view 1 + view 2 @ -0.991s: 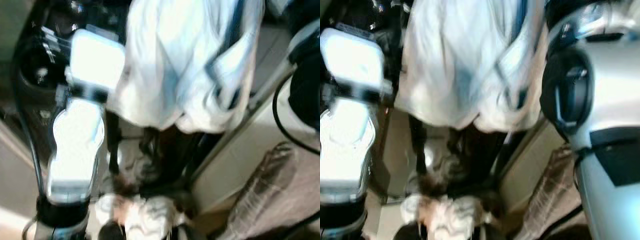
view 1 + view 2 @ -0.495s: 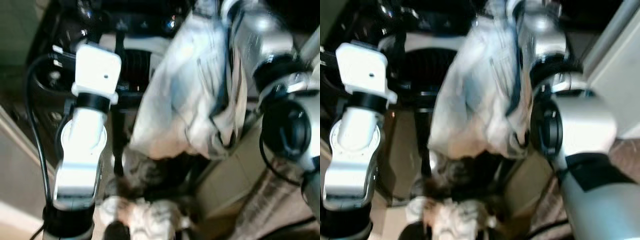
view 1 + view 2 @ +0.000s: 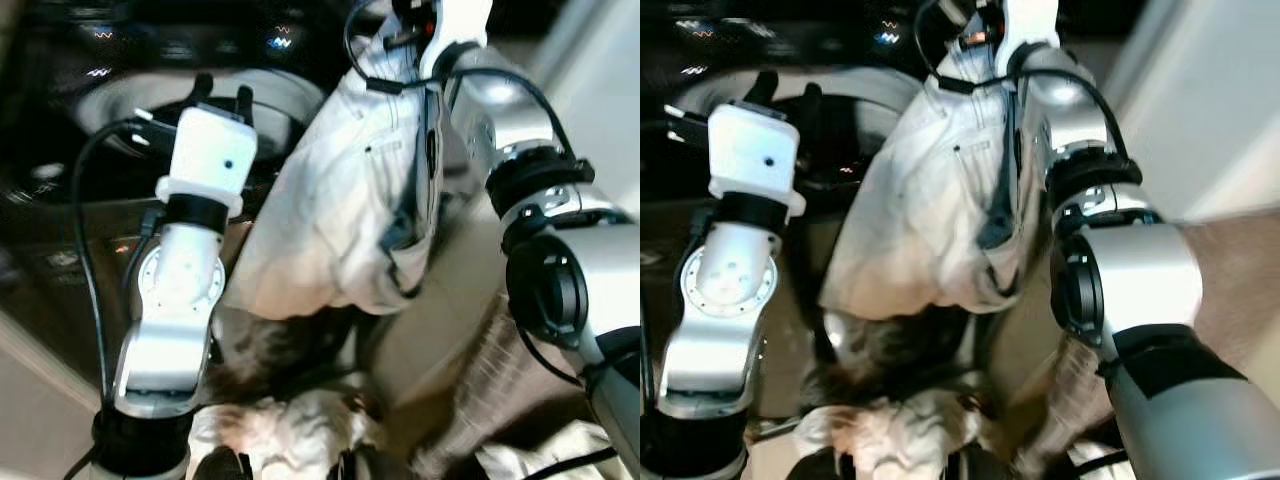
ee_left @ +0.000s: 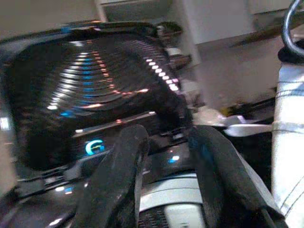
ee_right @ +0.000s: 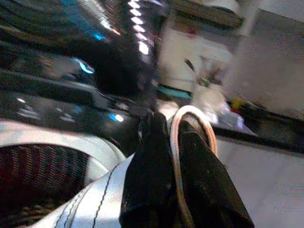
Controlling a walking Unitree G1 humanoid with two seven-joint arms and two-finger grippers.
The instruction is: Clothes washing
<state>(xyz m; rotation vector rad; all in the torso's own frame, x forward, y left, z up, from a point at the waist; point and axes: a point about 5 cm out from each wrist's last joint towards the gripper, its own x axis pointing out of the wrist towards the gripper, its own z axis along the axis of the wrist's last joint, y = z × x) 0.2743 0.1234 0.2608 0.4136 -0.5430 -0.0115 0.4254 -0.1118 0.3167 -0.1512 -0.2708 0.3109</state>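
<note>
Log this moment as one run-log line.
phase: loading washer | right gripper: shut on white garment, held beside drum | left gripper: open, empty

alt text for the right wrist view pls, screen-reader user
The right tool has its two black fingers pinched shut on the waistband loop of a white garment, which hangs below it. Behind, blurred, a dark washing machine with lit blue indicators and a pale drum rim, and a cluttered white room beyond.
</note>
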